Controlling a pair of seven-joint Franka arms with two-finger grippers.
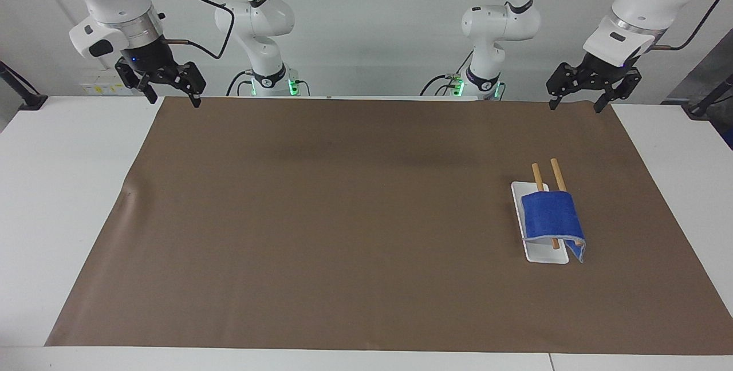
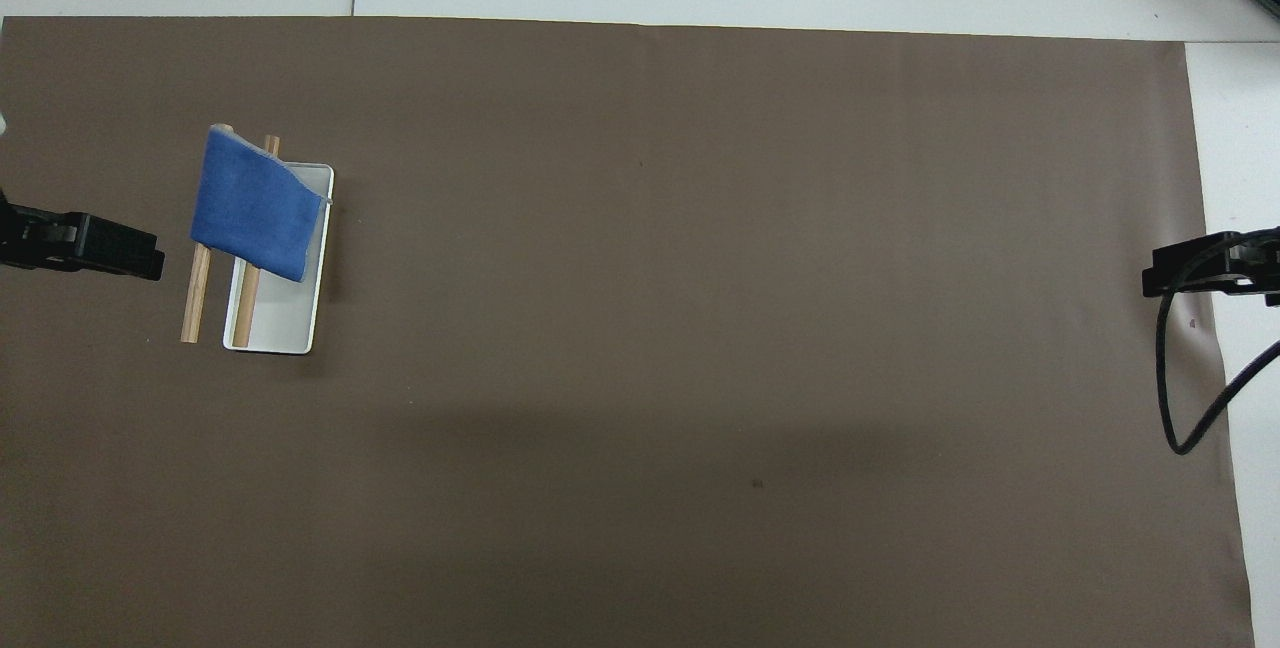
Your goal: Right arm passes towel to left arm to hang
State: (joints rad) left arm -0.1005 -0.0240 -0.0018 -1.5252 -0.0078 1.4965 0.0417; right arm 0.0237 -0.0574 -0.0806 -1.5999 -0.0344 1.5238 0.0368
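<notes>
The towel (image 1: 551,216) is draped over the two wooden rods (image 1: 555,175) of the white-based rack (image 1: 538,253), toward the left arm's end of the tabletop (image 1: 74,199). The left gripper (image 1: 574,103) hangs over the brown mat's (image 1: 343,216) left side, its fingers spread wide and holding nothing. The right gripper (image 1: 174,99) hangs over the mat's right side, fingers likewise spread and empty.

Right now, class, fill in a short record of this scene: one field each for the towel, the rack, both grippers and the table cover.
towel: blue, draped over the rack's two wooden rods
rack: white base, toward the left arm's end of the table
left gripper: fingers open, empty, raised over the mat's edge
right gripper: fingers open, empty, waiting
table cover: brown mat
</notes>
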